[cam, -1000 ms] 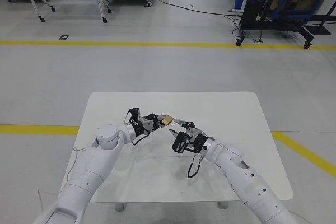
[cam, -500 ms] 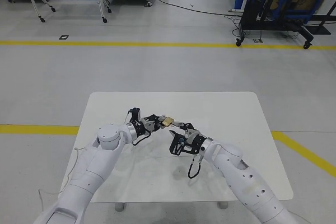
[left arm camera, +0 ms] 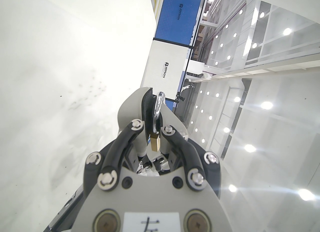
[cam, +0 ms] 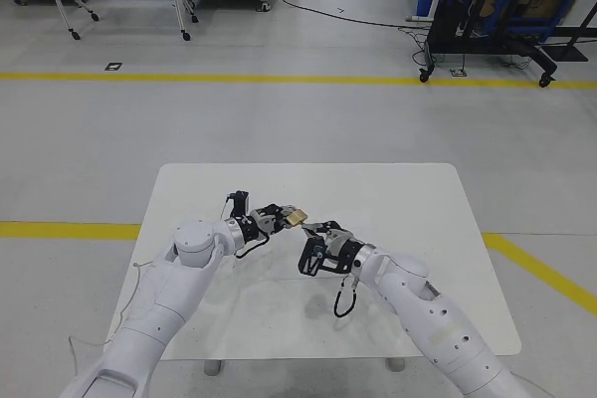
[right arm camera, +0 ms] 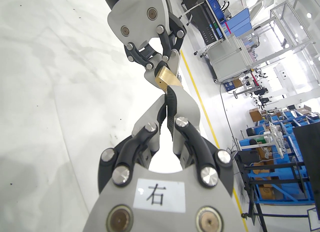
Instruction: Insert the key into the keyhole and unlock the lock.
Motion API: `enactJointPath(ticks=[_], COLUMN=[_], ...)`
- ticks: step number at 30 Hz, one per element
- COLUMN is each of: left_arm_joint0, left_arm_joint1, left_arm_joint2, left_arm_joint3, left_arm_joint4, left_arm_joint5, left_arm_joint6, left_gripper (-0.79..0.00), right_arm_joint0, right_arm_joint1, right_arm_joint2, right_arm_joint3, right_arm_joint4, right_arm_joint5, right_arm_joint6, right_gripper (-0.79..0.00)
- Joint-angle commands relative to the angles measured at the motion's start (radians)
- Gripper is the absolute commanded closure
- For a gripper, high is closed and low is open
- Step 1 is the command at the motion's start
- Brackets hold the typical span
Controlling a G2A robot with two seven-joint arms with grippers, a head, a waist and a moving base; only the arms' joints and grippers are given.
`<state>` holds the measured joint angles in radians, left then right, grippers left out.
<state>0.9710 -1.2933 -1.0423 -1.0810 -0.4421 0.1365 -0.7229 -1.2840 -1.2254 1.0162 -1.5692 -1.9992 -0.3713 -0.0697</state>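
My left gripper (cam: 284, 215) hangs above the middle of the white table (cam: 408, 189), shut on the silver shackle (left arm camera: 159, 104) of a small brass padlock (cam: 296, 214). The lock's brass body (left arm camera: 155, 143) sits at the fingertips. My right gripper (right arm camera: 168, 95) is shut, and its tips press against the end of the padlock (right arm camera: 166, 79) that faces it. The key is hidden between its ribbed pads (right arm camera: 172, 107). The two grippers (cam: 306, 226) meet tip to tip at the lock. The left gripper (right arm camera: 163, 69) faces the right one from just beyond the lock.
A black cable (cam: 344, 296) loops under the right forearm over the table's front half. Yellow floor lines (cam: 279, 78) run behind and beside the table.
The right wrist has turned slightly, its tips staying at the padlock. The left gripper and the lock have barely moved.
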Motion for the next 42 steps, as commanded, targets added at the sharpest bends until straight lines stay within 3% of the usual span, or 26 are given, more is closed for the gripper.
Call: enactJointPath(ticks=[1, 7, 17, 24, 25, 26, 27, 28, 31, 36, 42], left_arm_joint0=[0.003, 0.023, 0.102, 0.13, 0.132, 0.133, 0.133, 0.132, 0.128, 0.121, 0.118], left_arm_joint1=[0.0, 0.004, 0.018, 0.021, 0.021, 0.021, 0.021, 0.021, 0.021, 0.018, 0.017], left_arm_joint2=[-0.001, -0.002, -0.018, -0.024, -0.027, -0.029, -0.03, -0.031, -0.029, -0.019, -0.017], left_arm_joint3=[-0.006, -0.041, -0.144, -0.176, -0.176, -0.176, -0.175, -0.174, -0.171, -0.163, -0.163], left_arm_joint4=[0.008, 0.06, 0.21, 0.238, 0.232, 0.227, 0.224, 0.222, 0.223, 0.236, 0.243], left_arm_joint5=[-0.014, -0.089, -0.293, -0.319, -0.315, -0.311, -0.304, -0.295, -0.274, -0.215, -0.204], left_arm_joint6=[0.006, 0.023, 0.099, 0.116, 0.114, 0.113, 0.112, 0.112, 0.105, 0.119, 0.128], left_gripper=[0.0, 0.0, 0.0, 0.0, 0.0, 0.0, 0.0, 0.0, 0.0, 0.0, 0.0], right_arm_joint0=[0.002, 0.007, 0.035, 0.082, 0.086, 0.089, 0.09, 0.089, 0.068, -0.025, -0.025], right_arm_joint1=[-0.001, -0.007, 0.013, 0.01, 0.009, 0.01, 0.011, 0.012, 0.027, 0.068, 0.068], right_arm_joint2=[0.001, 0.04, 0.128, 0.108, 0.103, 0.1, 0.099, 0.102, 0.145, 0.315, 0.315], right_arm_joint3=[0.005, 0.059, 0.209, 0.3, 0.303, 0.3, 0.296, 0.288, 0.265, 0.234, 0.234], right_arm_joint4=[0.023, 0.222, 0.443, 0.491, 0.486, 0.477, 0.465, 0.449, 0.397, 0.404, 0.404], right_arm_joint5=[-0.007, -0.045, -0.31, -0.376, -0.375, -0.373, -0.364, -0.351, -0.311, -0.291, -0.291], right_arm_joint6=[0.0, -0.065, -0.319, -0.361, -0.359, -0.362, -0.365, -0.37, -0.411, -0.497, -0.497], right_gripper=[0.0, 0.0, 0.0, -0.003, -0.292, -0.385, -0.717, -0.785, -0.785, -0.785, -0.785])
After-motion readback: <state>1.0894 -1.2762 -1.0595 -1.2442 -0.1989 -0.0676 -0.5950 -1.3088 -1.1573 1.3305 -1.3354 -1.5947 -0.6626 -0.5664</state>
